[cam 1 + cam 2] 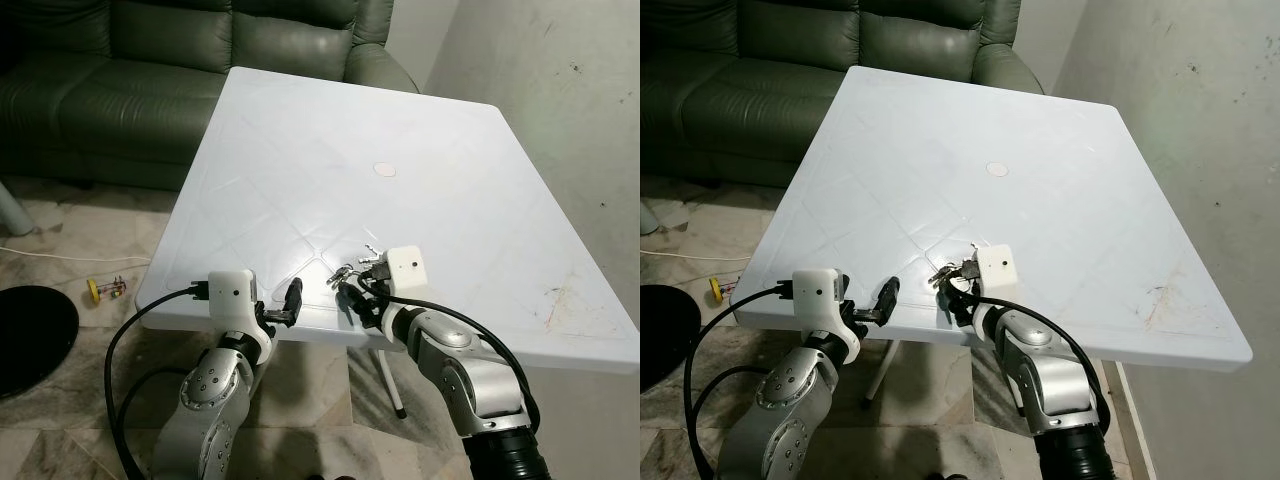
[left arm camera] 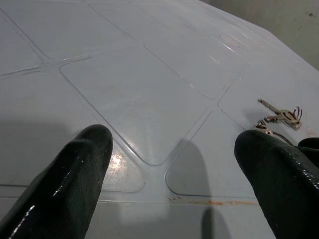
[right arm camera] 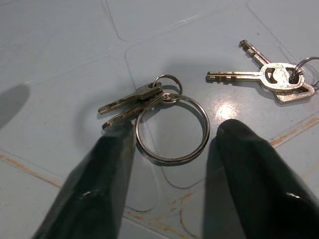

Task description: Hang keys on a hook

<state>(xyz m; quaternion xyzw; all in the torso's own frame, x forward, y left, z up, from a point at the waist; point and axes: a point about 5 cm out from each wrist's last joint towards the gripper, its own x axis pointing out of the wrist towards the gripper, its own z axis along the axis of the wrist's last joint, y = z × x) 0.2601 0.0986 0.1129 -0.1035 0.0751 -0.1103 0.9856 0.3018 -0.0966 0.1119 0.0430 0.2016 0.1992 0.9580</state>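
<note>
keys (image 3: 172, 122) flat on white table (image 1: 330, 180) near front edge | right gripper (image 3: 172, 149) fingers spread either side of the ring, gripping nothing | left gripper (image 2: 169, 169) spread wide, empty, just beside

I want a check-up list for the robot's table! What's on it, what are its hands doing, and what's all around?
Surface: white plastic table with moulded diamond lines; rusty smear near its right edge.
Job's things: keys on a large ring, flat on the table; a second key bunch beside them. No hook seen.
Clutter: small round cap mid-table.
Grippers: right gripper over the ring, jaws open either side; left gripper at the near edge, jaws open, holding nothing.
Cables: black cable looping off the left arm; white cord on the floor.
Surroundings: green sofa, grey wall, tiled floor.
</note>
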